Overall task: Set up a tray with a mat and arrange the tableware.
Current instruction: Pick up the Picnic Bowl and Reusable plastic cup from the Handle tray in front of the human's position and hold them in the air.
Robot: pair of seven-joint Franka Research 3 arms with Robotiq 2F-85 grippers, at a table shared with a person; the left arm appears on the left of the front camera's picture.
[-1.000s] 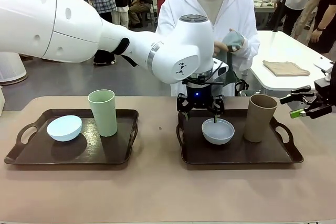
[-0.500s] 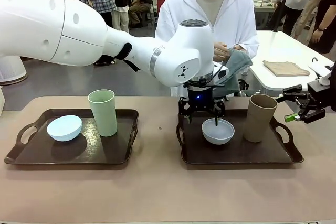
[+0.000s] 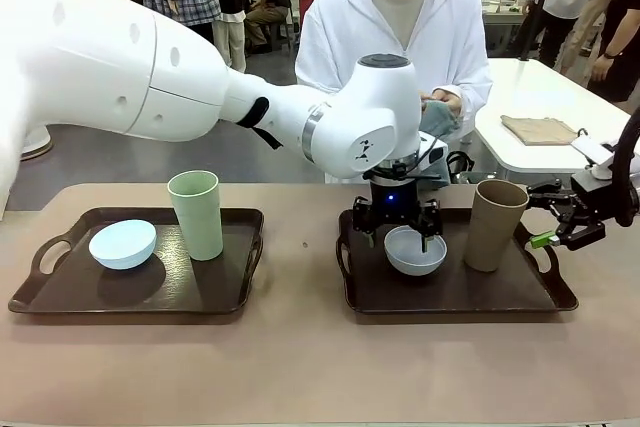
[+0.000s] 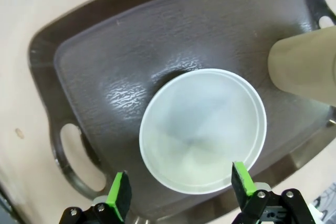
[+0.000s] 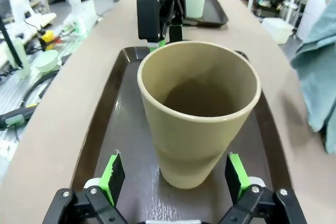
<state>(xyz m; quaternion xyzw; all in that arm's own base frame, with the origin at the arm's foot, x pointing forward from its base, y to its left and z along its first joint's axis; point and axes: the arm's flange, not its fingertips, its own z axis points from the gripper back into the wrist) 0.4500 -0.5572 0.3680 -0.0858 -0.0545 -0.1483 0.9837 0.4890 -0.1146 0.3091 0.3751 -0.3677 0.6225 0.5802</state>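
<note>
My left gripper reaches across to the right tray and stands open low over the greyish-white bowl. In the left wrist view its green pads straddle the bowl's near rim. My right gripper is open just right of the brown cup. The cup sits just beyond its fingers. The left tray holds a pale blue bowl and a light green cup. The person's hands hold a blue-grey cloth mat.
A tan folded cloth lies on a white table at the back right. The person stands close behind the right tray. Bare tabletop stretches along the front edge and between the trays.
My left gripper has sunk lower around the bowl. My right gripper has moved left toward the brown cup. The person has gathered the cloth closer to the body.
</note>
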